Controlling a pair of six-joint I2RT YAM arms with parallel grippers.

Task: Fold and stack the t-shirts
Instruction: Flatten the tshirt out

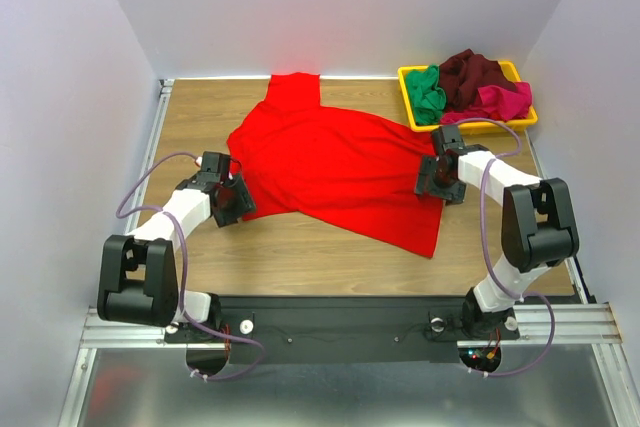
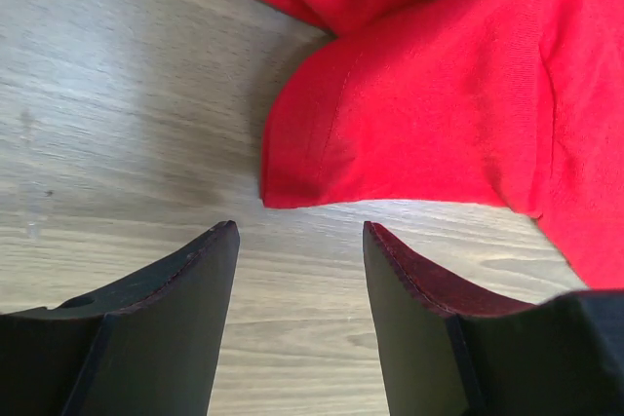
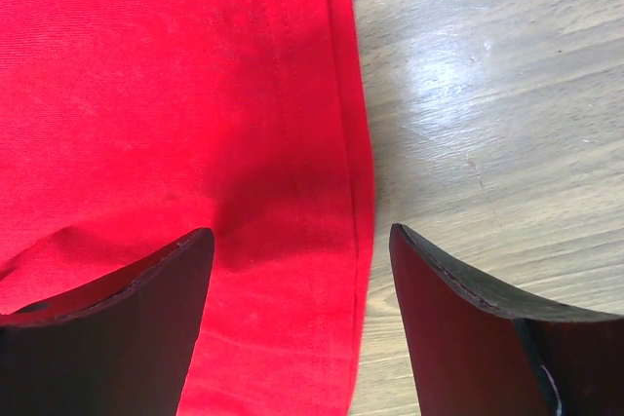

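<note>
The left tool (image 2: 300,226) stood released, its two fingers apart with only bare counter (image 1: 300,237) between them. The corner of a sleeve of the red shirt (image 1: 330,167) lay just ahead of its tips, not yet between them. The right tool (image 3: 301,231) was released too, and the shirt's stitched hem ran through its gap, cloth under its left finger and wood under its right. Whether either tool touched the cloth could not be told.

Closing the left tool where it stood would likely catch nothing, since the sleeve corner was beyond its reach. It might also scrape the wood. The right tool might pinch only the hem's very edge, which could slip out on lifting. The shirt lay askew and rumpled near the left tool, so an uneven pull would probably bunch it rather than fold it.

Farther off, beyond the right tool, one yellow tray (image 1: 495,127) held three crumpled shirts: a green shirt (image 1: 428,92), a maroon shirt (image 1: 475,72) and a pink shirt (image 1: 505,102). That made four shirts, one tray, two tools.
</note>
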